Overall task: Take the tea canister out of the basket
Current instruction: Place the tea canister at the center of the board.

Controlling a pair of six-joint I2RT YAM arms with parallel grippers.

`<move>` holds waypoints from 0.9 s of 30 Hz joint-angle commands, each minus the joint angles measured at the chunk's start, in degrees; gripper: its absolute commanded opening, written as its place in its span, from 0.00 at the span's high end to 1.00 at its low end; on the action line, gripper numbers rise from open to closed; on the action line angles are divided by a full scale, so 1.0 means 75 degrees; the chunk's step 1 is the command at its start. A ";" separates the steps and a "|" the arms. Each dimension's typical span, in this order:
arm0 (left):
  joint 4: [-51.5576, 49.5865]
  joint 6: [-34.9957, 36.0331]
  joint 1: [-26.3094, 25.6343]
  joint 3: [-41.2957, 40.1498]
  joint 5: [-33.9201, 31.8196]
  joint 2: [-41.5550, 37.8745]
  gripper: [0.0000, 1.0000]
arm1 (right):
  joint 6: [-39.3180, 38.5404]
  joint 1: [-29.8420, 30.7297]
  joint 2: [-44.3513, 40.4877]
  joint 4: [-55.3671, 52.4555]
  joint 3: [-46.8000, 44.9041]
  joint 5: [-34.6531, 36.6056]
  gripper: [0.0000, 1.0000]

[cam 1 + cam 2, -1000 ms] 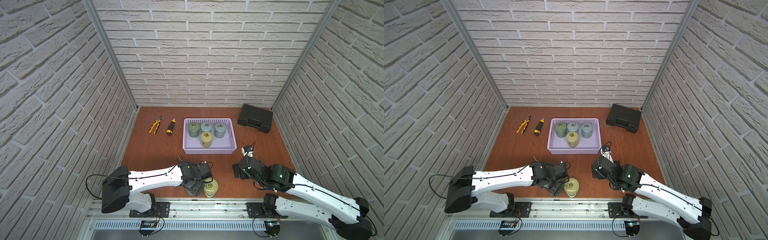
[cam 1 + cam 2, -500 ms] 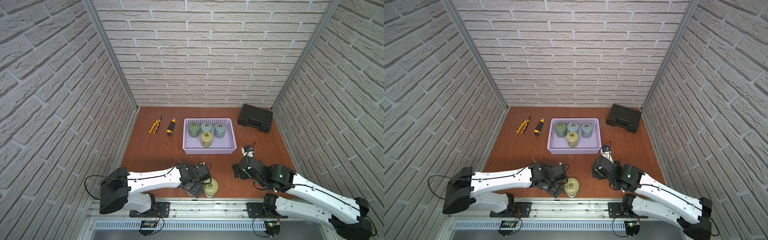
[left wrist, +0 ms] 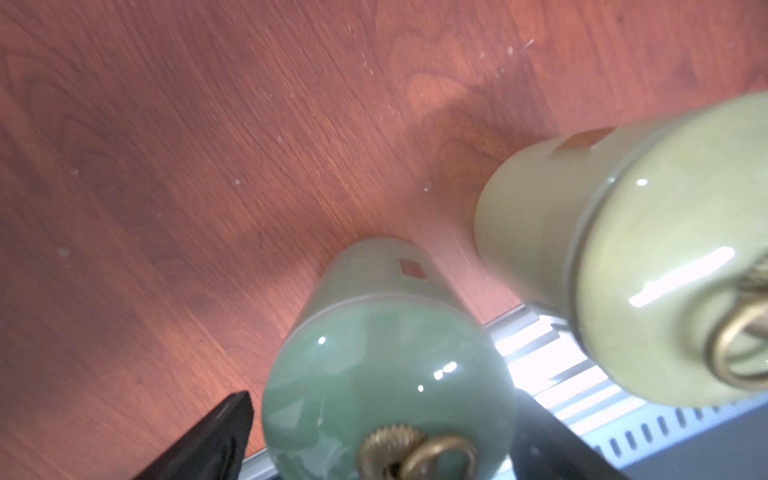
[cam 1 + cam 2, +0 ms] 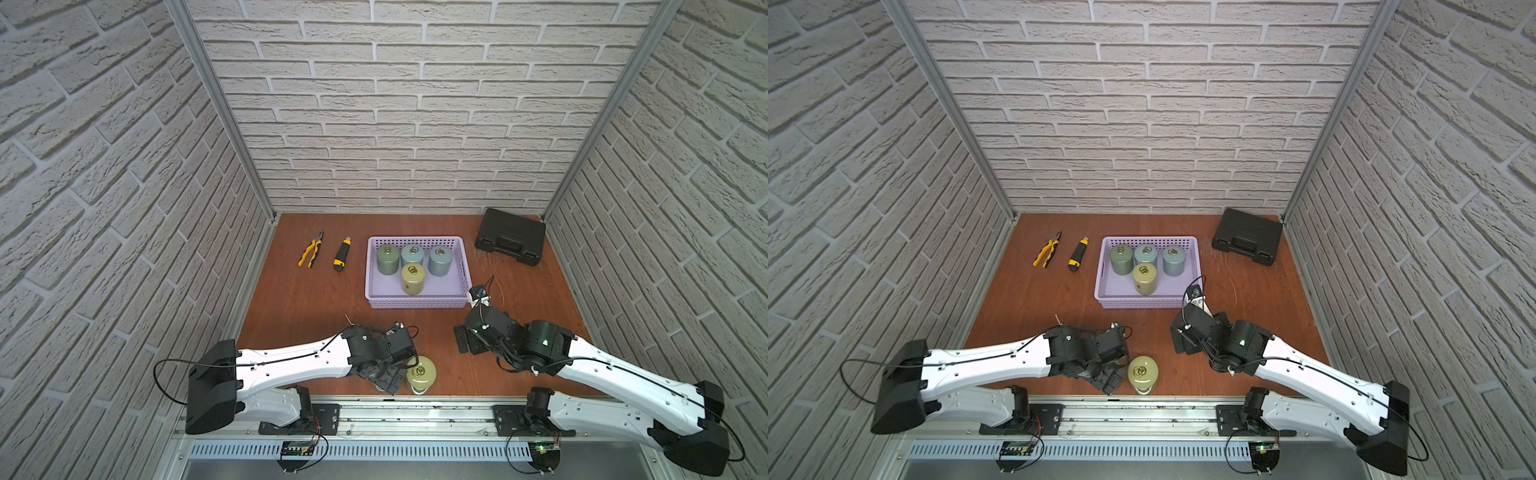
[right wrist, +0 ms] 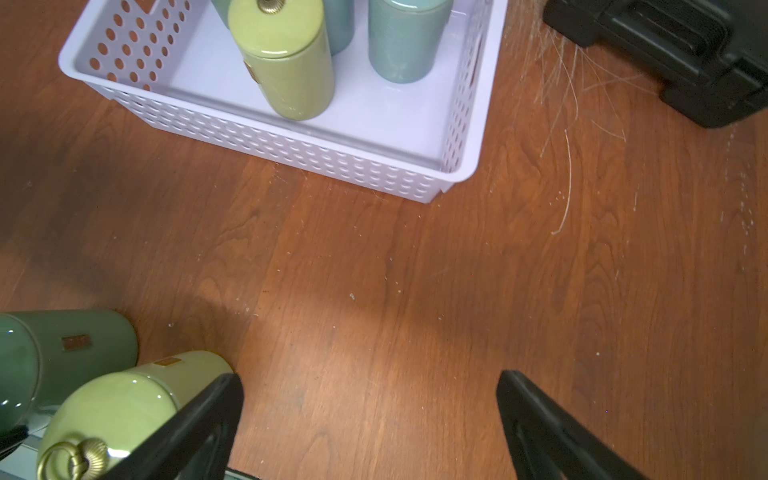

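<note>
— Anything between the fingers of the left pincer (image 3: 382,403)?
— Yes. Spread wide astride a green tea canister (image 3: 386,365). Stands upright on the desk (image 3: 166,166), right at the near edge, out of the basket (image 4: 415,302) and well apart from it. Carries a small reddish-brown label on its side. Shows a sliver of gap at one finger (image 3: 216,436); at the other, cannot tell touching from just beside. Grips nothing, judging by that gap.
— Visible from above?
— Barely. Hides under the left arm (image 4: 291,365) in both top views.
— Alone at that edge?
— No. Just beside it, a yellow-green canister (image 4: 420,374), likewise upright, with a brass ring on the lid.
— And the right pincer (image 5: 368,390)?
— Apart as well, clamped on nothing. Hangs over bare wood, near the basket's near right corner.
— Inside the basket?
— Holds four, all upright. Along the far wall, left to right: a dark green canister (image 4: 387,259), a middle blue-grey canister (image 4: 412,254), a right blue-grey canister (image 4: 441,260). In front of the middle one, touching or nearly so, a second yellow-green canister (image 4: 412,279).
— Elsewhere on the desk?
— Left of the basket, yellow-handled pliers (image 4: 311,249) and a utility knife (image 4: 342,254), side by side, apart. Toward the far right corner, a black case (image 4: 510,236), lid down.
</note>
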 commanded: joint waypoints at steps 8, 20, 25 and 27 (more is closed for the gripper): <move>-0.0740 -0.0294 0.0178 0.0575 -0.0749 -0.0794 0.02 | -0.1250 -0.0450 0.1628 0.1145 0.1118 -0.0796 0.00; -0.0950 -0.0392 0.0509 0.0904 -0.1314 -0.1235 0.02 | -0.1783 -0.1343 0.3412 0.1642 0.2345 -0.1815 0.00; -0.0950 -0.0577 0.0741 0.0840 -0.1628 -0.1688 0.02 | -0.1778 -0.1618 0.4343 0.1442 0.3143 -0.2121 0.00; -0.0950 -0.0633 0.0829 0.0802 -0.1710 -0.1828 0.02 | -0.1732 -0.1690 0.4687 0.1294 0.3498 -0.2203 0.00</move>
